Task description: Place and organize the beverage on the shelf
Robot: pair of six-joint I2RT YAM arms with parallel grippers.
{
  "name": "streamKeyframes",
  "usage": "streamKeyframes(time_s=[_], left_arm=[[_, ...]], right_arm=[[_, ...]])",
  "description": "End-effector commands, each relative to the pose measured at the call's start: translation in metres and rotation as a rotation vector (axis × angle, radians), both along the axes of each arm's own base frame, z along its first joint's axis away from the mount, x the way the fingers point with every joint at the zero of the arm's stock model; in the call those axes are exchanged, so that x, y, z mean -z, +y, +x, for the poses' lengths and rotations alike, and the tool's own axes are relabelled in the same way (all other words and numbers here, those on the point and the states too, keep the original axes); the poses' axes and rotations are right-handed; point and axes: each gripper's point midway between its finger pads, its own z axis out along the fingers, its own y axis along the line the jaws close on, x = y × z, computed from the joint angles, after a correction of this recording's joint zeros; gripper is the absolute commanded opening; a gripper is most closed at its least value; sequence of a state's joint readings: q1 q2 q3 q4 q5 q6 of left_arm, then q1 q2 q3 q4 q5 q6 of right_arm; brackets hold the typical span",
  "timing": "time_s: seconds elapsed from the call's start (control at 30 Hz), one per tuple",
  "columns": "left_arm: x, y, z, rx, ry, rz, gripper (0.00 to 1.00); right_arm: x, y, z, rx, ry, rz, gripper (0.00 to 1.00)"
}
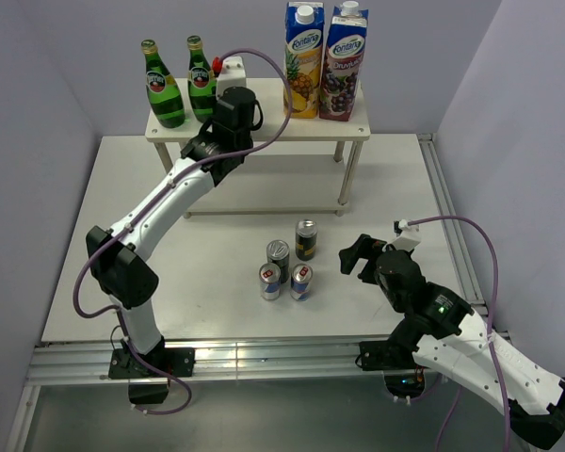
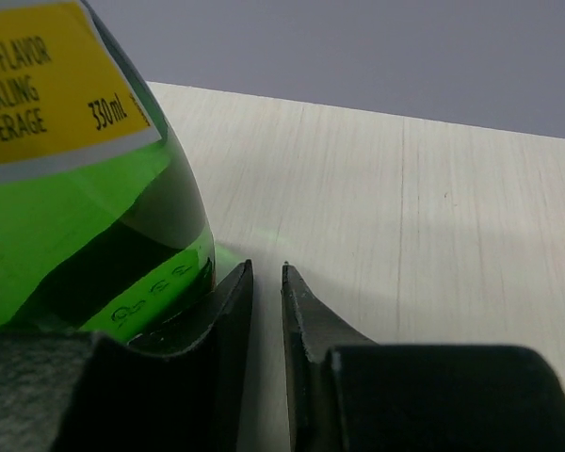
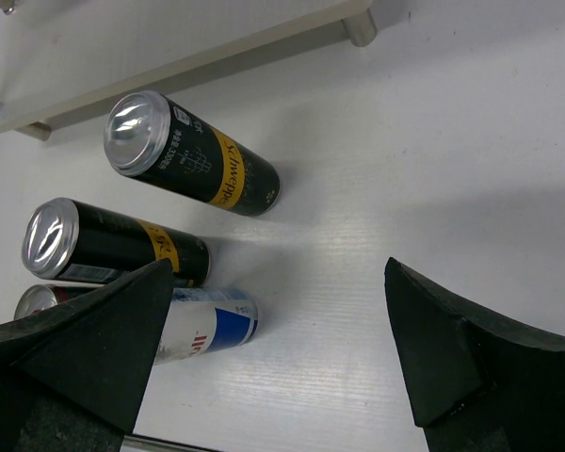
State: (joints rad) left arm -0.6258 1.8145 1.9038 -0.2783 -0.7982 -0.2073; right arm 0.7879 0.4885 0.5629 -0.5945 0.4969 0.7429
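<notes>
Two green glass bottles stand at the left end of the shelf's top board. My left gripper sits low on that board just right of the second bottle. In the left wrist view its jaws are slightly open with nothing between them, and the left finger lies against the bottle's base. Two dark slim cans and two blue-silver cans stand on the table. My right gripper hangs open to their right, holding nothing.
Two tall juice cartons take up the right end of the top board. The shelf's lower board and a leg lie just beyond the cans. Metal rails run along the table's near edge and right edge.
</notes>
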Motion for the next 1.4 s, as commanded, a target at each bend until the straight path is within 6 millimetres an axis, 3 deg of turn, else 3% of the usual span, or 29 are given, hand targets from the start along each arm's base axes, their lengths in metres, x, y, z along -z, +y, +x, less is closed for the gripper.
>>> streamKeyframes(time_s=[0.0, 0.1, 0.27, 0.33, 0.4, 0.43, 0.47, 0.5, 0.53, 0.57, 0.6, 0.63, 0.67, 0.7, 0.73, 0.77, 0.8, 0.83, 0.93, 1.03, 1.07, 1.1, 1.13, 1.2, 1.23, 1.3, 1.37], left_arm=[[-0.022, 0.005, -0.007, 0.014, -0.049, -0.051, 0.26], [-0.026, -0.001, -0.014, 0.062, -0.050, -0.077, 0.35], [-0.029, -0.016, -0.040, 0.142, -0.051, -0.098, 0.32], [-0.030, -0.024, -0.055, 0.162, -0.038, -0.106, 0.32], [-0.018, -0.029, -0.070, 0.173, 0.002, -0.094, 0.31], [-0.025, -0.026, -0.081, 0.173, -0.010, -0.125, 0.30], [-0.008, -0.026, -0.088, 0.180, 0.020, -0.108, 0.32], [-0.003, -0.030, -0.100, 0.196, 0.029, -0.107, 0.32], [-0.011, -0.022, -0.114, 0.187, 0.010, -0.138, 0.33], [0.010, -0.025, -0.127, 0.201, 0.043, -0.117, 0.37], [0.013, -0.023, -0.136, 0.206, 0.047, -0.125, 0.41], [0.009, -0.013, -0.153, 0.209, 0.045, -0.161, 0.57], [0.030, -0.015, -0.166, 0.225, 0.084, -0.147, 0.64], [0.025, -0.008, -0.181, 0.236, 0.075, -0.210, 0.71], [0.035, -0.006, -0.191, 0.256, 0.103, -0.214, 0.81], [0.056, -0.010, -0.205, 0.289, 0.147, -0.204, 0.84], [0.054, -0.007, -0.217, 0.311, 0.144, -0.256, 0.86], [0.063, -0.006, -0.227, 0.332, 0.171, -0.250, 0.99], [0.095, -0.008, -0.259, 0.396, 0.243, -0.260, 0.99], [0.111, -0.022, -0.289, 0.510, 0.288, -0.321, 0.99], [0.131, -0.027, -0.299, 0.541, 0.318, -0.317, 0.99], [0.136, -0.029, -0.306, 0.559, 0.330, -0.355, 0.99], [0.160, -0.030, -0.313, 0.568, 0.365, -0.337, 0.99], [0.167, -0.042, -0.327, 0.626, 0.367, -0.390, 0.99], [0.183, -0.044, -0.334, 0.640, 0.379, -0.380, 0.99], [0.183, -0.058, -0.350, 0.703, 0.363, -0.424, 0.99], [0.196, -0.066, -0.364, 0.748, 0.372, -0.409, 0.99]], right_arm=[[-0.004, -0.001, 0.003, 0.021, -0.022, 0.011, 1.00], [-0.004, -0.001, 0.003, 0.023, -0.024, 0.012, 1.00], [-0.004, 0.000, 0.004, 0.023, -0.023, 0.011, 1.00], [-0.003, -0.001, 0.004, 0.023, -0.021, 0.009, 1.00], [-0.003, -0.001, 0.004, 0.023, -0.021, 0.009, 1.00], [-0.004, -0.001, 0.004, 0.024, -0.023, 0.011, 1.00], [-0.004, -0.001, 0.003, 0.023, -0.023, 0.012, 1.00], [-0.004, -0.001, 0.003, 0.023, -0.025, 0.013, 1.00], [-0.005, -0.001, 0.003, 0.021, -0.027, 0.016, 1.00], [-0.005, 0.000, 0.003, 0.019, -0.030, 0.018, 1.00], [-0.005, 0.000, 0.003, 0.019, -0.029, 0.017, 1.00], [-0.004, 0.000, 0.003, 0.020, -0.024, 0.014, 1.00], [-0.004, 0.000, 0.004, 0.020, -0.025, 0.011, 1.00], [-0.004, 0.000, 0.003, 0.017, -0.022, 0.010, 1.00], [-0.003, 0.000, 0.004, 0.019, -0.021, 0.008, 1.00], [-0.003, 0.001, 0.004, 0.018, -0.022, 0.007, 1.00], [-0.003, 0.001, 0.005, 0.019, -0.023, 0.008, 1.00], [-0.003, 0.002, 0.005, 0.018, -0.019, 0.004, 1.00], [-0.001, 0.002, 0.005, 0.015, -0.011, -0.002, 1.00], [-0.001, 0.002, 0.006, 0.017, -0.013, -0.003, 1.00], [-0.001, 0.002, 0.006, 0.017, -0.013, -0.003, 1.00], [-0.001, 0.002, 0.006, 0.018, -0.013, -0.002, 1.00], [0.000, 0.002, 0.005, 0.017, -0.009, -0.005, 1.00], [-0.001, 0.002, 0.006, 0.019, -0.008, -0.006, 1.00], [0.000, 0.002, 0.005, 0.019, -0.004, -0.008, 1.00], [0.000, 0.002, 0.005, 0.017, -0.004, -0.009, 1.00], [0.000, 0.002, 0.005, 0.016, -0.002, -0.010, 1.00]])
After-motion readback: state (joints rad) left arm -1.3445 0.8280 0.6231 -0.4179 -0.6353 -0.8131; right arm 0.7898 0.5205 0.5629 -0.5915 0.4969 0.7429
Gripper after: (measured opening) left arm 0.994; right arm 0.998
